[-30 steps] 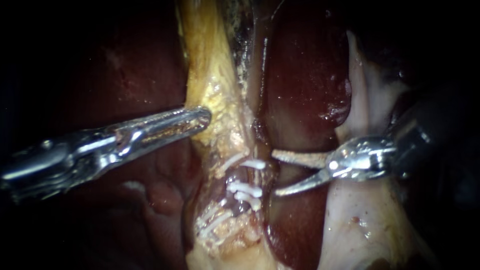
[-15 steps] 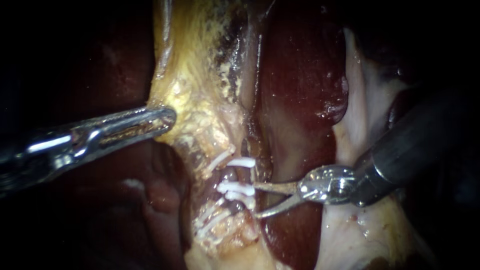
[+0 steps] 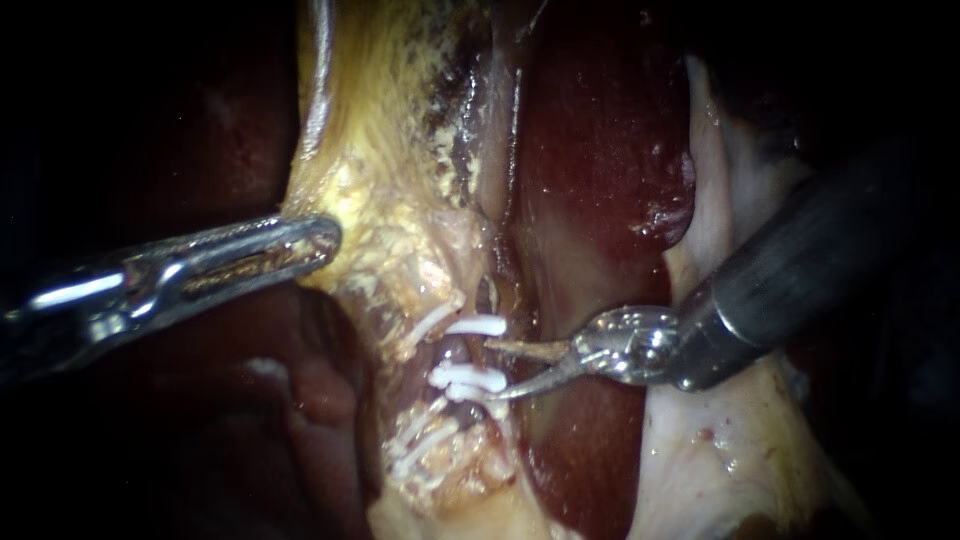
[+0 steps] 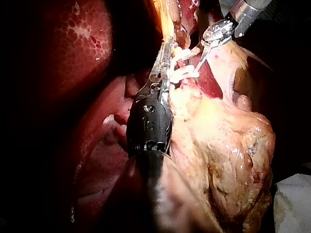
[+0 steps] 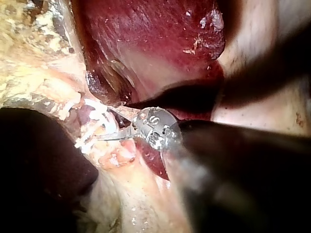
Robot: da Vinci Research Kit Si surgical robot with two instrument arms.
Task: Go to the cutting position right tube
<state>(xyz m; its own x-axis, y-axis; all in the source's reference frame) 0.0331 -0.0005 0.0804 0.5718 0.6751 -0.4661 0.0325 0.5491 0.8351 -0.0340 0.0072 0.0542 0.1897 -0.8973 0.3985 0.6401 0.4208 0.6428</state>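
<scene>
Open jaws of the right instrument (image 3: 490, 370) at the clipped right tube (image 3: 457, 352); the left instrument (image 3: 325, 238) grips pale yellow tissue (image 3: 390, 200).

The right instrument comes in from the right across the dark red liver (image 3: 600, 150). A clear gap shows between its two thin jaws, and they hold nothing. The upper jaw points just below the upper white clip (image 3: 478, 325). The lower jaw's tip touches the lower pair of clips (image 3: 465, 377). The right tube sits at centre, a short dark stretch between those clips, right at the jaw tips. Whether it lies inside the gap cannot be told. At left, the left instrument's jaws are closed on the left edge of the yellow tissue, which stretches taut toward them. More white clips (image 3: 418, 440) lie lower left of the tube.
</scene>
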